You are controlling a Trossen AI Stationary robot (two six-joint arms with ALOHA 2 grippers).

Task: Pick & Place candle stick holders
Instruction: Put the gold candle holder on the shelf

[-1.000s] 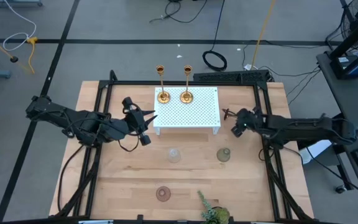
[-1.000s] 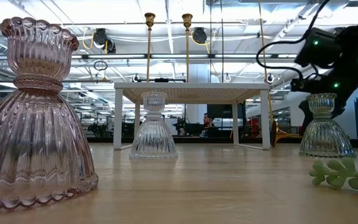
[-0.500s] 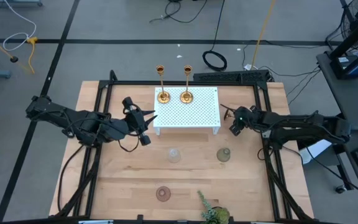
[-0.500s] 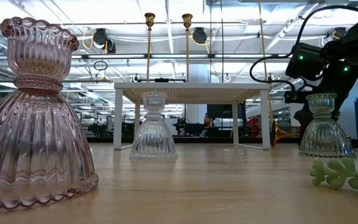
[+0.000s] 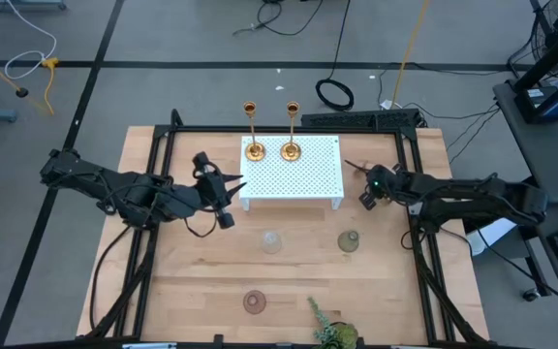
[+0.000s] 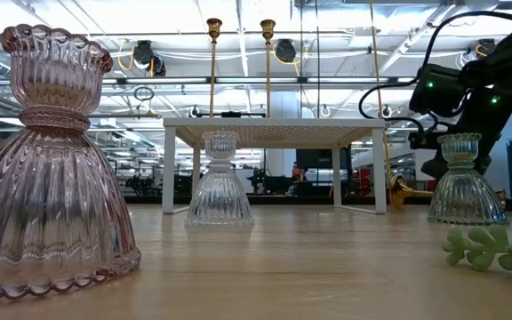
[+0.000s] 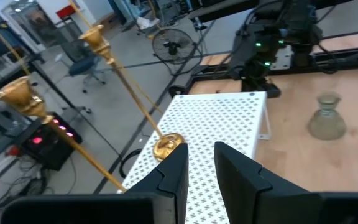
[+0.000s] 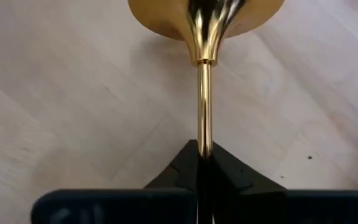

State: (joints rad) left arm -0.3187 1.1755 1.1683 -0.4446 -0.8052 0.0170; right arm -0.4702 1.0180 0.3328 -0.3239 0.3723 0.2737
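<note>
Two gold candlesticks (image 5: pixel 253 149) (image 5: pixel 291 149) stand by their round bases on the far part of the white perforated stand (image 5: pixel 303 179). A third gold candlestick (image 5: pixel 353 168) lies on the wood right of the stand, and my right gripper (image 8: pixel 204 155) is shut on it. A clear glass holder (image 5: pixel 272 241), a green one (image 5: pixel 348 241) and a pink one (image 5: pixel 254 301) stand on the table nearer the front. My left gripper (image 7: pixel 201 165) hovers left of the stand with a narrow gap and nothing between its fingers. My right gripper pinches the lying candlestick's thin stem (image 8: pixel 204 124) between its two fingers, a short way from the flared base (image 8: pixel 207 15). The fingers slant down from the table's right side. The stem runs on ahead of the fingertips, and the base (image 6: pixel 401 188) sits low at the table top.
A green leafy sprig (image 5: pixel 329 332) lies at the near edge. The black frame rails (image 5: pixel 410 208) run along both sides of the table. Bare wood lies between the stand and the glass holders.
My right gripper has moved toward the far edge and the stand and sunk a little, coming onto the lying candlestick's stem. The candlestick's base has shifted slightly in the low view. My left arm has kept still.
</note>
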